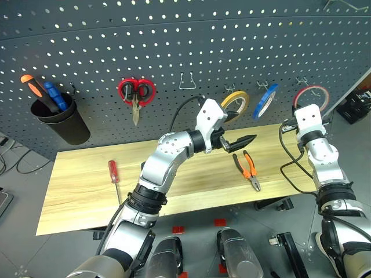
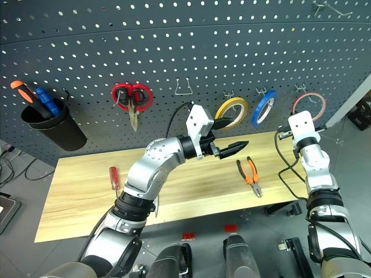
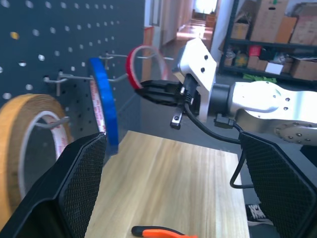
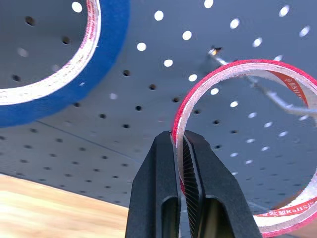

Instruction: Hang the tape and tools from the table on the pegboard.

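The thin red roll of narrow tape point(image 4: 233, 148) is pinched at its rim between the right gripper's point(image 4: 181, 148) two black fingers, which are closed on the band from inside and outside. It looks light and only loosely stiff: a hoop this thin will likely flex under a hard squeeze, so a grip across the band's wall, as here, seems the sound place to take it. The roll stands on edge, its flat face toward the wide dark grey perforated pegboard point(image 1: 174, 52) and its open centre facing outward; being a ring it has no long axis, only the axis through its hole, which points out from the board. A small metal hook point(image 4: 223, 54) passes just inside the top of the ring, so I judge the roll hung or very nearly hung; whether it bears on the hook I cannot tell.

Just beside the right gripper, toward the robot's left, hangs the blue tape roll point(image 4: 59, 74), and past that the yellow tape roll point(image 1: 235, 104).

Farther from that gripper, the left gripper point(image 1: 239, 142) hovers with fingers spread wide and empty above the long light-wood plank table point(image 1: 75, 191). Below it lie the orange-and-black-handled pliers point(image 1: 249, 169); the slim red-handled screwdriver point(image 1: 113, 172) lies well apart at the left.
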Controlling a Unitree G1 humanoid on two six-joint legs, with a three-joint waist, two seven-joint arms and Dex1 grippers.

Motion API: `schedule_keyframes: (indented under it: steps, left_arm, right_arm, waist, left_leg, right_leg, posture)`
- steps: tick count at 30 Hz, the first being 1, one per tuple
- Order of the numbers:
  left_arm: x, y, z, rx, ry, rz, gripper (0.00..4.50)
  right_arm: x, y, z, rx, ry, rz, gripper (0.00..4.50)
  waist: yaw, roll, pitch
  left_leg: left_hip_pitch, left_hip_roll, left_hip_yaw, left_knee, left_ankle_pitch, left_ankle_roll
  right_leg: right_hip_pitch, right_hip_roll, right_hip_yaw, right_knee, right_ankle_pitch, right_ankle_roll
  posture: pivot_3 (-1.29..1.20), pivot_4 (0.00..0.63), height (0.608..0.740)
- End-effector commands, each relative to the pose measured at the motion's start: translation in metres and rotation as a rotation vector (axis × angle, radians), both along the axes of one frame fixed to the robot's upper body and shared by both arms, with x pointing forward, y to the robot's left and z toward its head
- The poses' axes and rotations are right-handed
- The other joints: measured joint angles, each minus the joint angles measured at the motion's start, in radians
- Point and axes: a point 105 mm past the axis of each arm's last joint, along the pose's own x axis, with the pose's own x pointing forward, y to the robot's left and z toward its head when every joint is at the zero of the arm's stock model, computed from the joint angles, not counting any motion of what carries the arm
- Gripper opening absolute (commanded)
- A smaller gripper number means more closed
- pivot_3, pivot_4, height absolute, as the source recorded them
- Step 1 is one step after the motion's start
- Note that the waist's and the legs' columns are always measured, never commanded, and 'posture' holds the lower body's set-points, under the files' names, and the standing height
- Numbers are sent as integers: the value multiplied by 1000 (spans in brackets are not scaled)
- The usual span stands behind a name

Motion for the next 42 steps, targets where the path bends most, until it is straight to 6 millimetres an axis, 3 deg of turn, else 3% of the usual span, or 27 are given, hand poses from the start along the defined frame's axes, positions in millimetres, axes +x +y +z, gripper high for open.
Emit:
schedule_keyframes:
  steps: [1, 7, 11, 18, 21, 26, 34, 42]
  left_arm:
    - [-7, -3, 12, -16, -53, -28, 4500]
    - [-9, -2, 9, -18, -42, -25, 4500]
    - [-15, 1, -3, -6, -16, -26, 4500]
    - [-32, 21, -42, 75, 49, -20, 4500]
    - [-44, 43, -66, 129, 101, -4, 4500]
    - [-61, 65, -91, 200, 152, 15, 4500]
    - [-77, 84, -102, 215, 211, 87, 4500]
    - [-94, 94, -106, 210, 269, 158, 4500]
  right_arm:
    - [-1, -2, 10, 43, -33, 12, 1085]
    - [-6, -5, -3, 44, -6, -1, 3103]
    - [-21, -7, -20, 69, 35, -16, 4454]
    - [-50, 0, -46, 116, 236, -33, 4454]
    - [-58, 26, -65, 151, 491, 20, 4454]
    - [-68, 64, -78, 269, 737, 70, 4454]
    - [-59, 91, -79, 434, 904, 10, 4454]
    - [-40, 94, -78, 436, 928, -27, 4454]
  waist:
    - [-1, 0, -1]
    - [-2, 3, -5]
    - [-1, 6, -16]
    - [3, 6, -16]
    - [-2, 5, -13]
    - [1, 4, -2]
    - [11, 1, 40]
    - [10, -4, 87]
  left_leg:
    - [0, 0, 0, 0, 0, 0]
    - [0, 0, 0, 1, 0, 0]
    - [0, 0, 0, 1, 0, 1]
    - [3, 0, 1, 1, -1, 2]
    - [6, 1, 2, 2, -3, 5]
    - [8, 2, -1, 2, -7, 11]
    - [6, 0, -3, 3, -8, 13]
    - [7, 1, -2, 3, -8, 13]
  right_leg:
    - [0, 0, 0, 0, 0, 0]
    - [0, 0, 0, 1, 0, 0]
    - [0, 0, 1, 1, 0, 0]
    - [2, -1, 3, 0, 0, 0]
    - [3, -1, 6, 0, 0, 0]
    - [6, -1, 10, -1, 0, -1]
    - [6, -3, 10, -1, 0, -1]
    - [5, -3, 10, 0, 0, -1]
  posture:
    - [-244, 148, 740]
    - [-236, 151, 740]
    - [-236, 165, 740]
    - [-265, 244, 740]
    - [-287, 300, 740]
    - [-274, 349, 740]
    - [-218, 393, 740]
    - [-164, 447, 740]
